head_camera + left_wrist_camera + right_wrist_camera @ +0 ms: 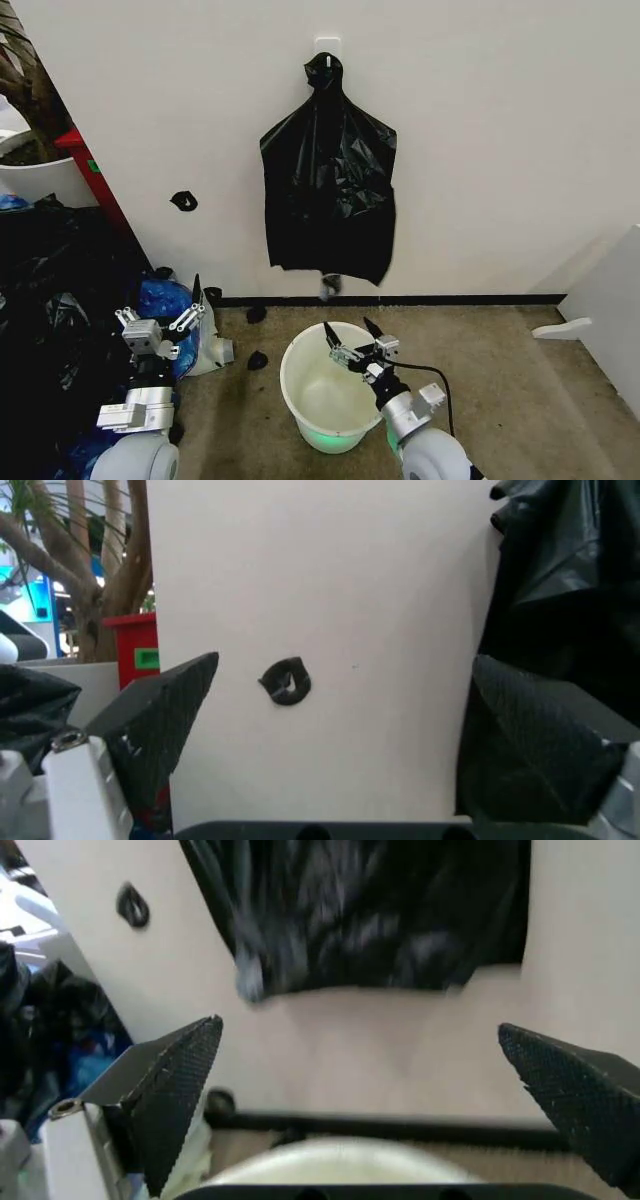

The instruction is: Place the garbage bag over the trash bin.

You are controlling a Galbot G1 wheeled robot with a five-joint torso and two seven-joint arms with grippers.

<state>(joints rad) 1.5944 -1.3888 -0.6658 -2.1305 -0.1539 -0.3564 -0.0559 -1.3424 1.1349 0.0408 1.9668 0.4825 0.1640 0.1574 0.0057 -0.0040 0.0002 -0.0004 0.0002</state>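
Observation:
The garbage bag (pixel 330 190), black, glossy and wrinkled, hangs by its bunched top from a white hook on the wall; it also shows in the left wrist view (pixel 570 592) and the right wrist view (pixel 380 915). Below it on the floor stands the trash bin (pixel 300 345), round, white and uncovered, its rim just visible in the right wrist view (pixel 340 1162). My right gripper (pixel 348 330) (pixel 360 1027) is open above the bin's mouth, holding nothing. My left gripper (pixel 160 310) (pixel 340 664) is open too, left of the bin and facing the wall.
A heap of black bags (pixel 50 300) and a shiny blue bag (pixel 160 298) lie at the left. Behind them are a red cabinet (pixel 90 170) and a white planter (pixel 40 175). A black scrap (pixel 183 200) sticks to the wall. A white panel (pixel 600 310) stands at the right.

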